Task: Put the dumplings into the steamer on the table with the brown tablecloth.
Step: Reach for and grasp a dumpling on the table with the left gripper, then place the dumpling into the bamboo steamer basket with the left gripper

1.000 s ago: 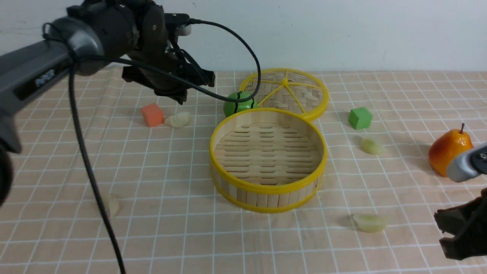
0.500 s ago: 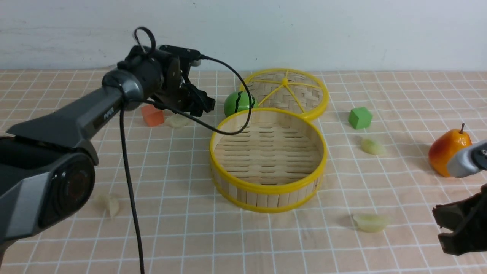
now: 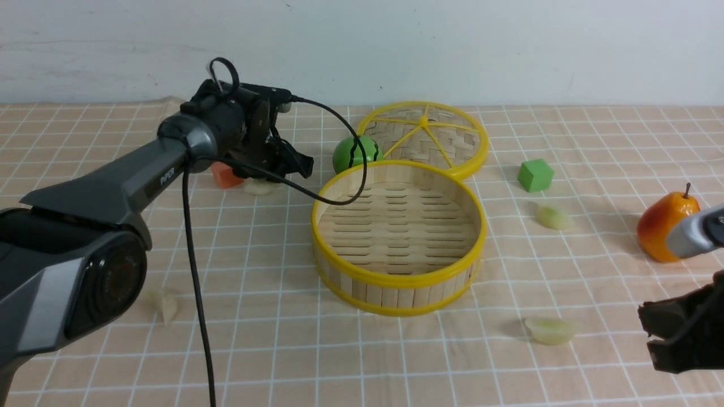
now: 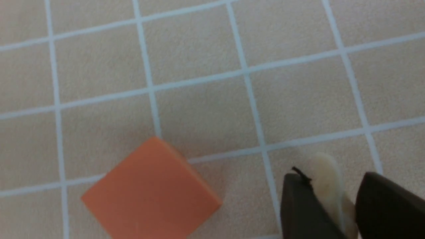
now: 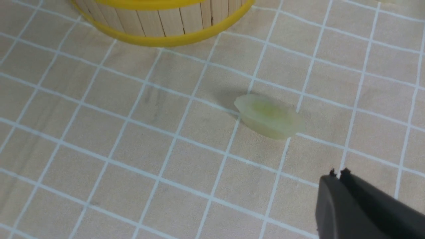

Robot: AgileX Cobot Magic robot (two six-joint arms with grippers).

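The right end effector (image 5: pixel 338 172) hangs in front of the steamer (image 3: pixel 399 281) and to its right, fingers pressed together with nothing between them. It probably stands aside so that the other arm can work. One pale green dumpling (image 5: pixel 268 116), translucent and crescent-shaped, lies on the table (image 3: pixel 283 350) just in front of the steamer. A cream dumpling (image 3: pixel 166 305) lies well to the steamer's front left. The steamer's slatted floor is bare. A second green dumpling (image 3: pixel 552 217) lies to its right. Behind the steamer to the left, the left end effector (image 4: pixel 335 205) is parted and straddles the far cream dumpling (image 4: pixel 327 189), seemingly ready to close on it. The orange cube (image 4: pixel 149 189) sits just beside it.
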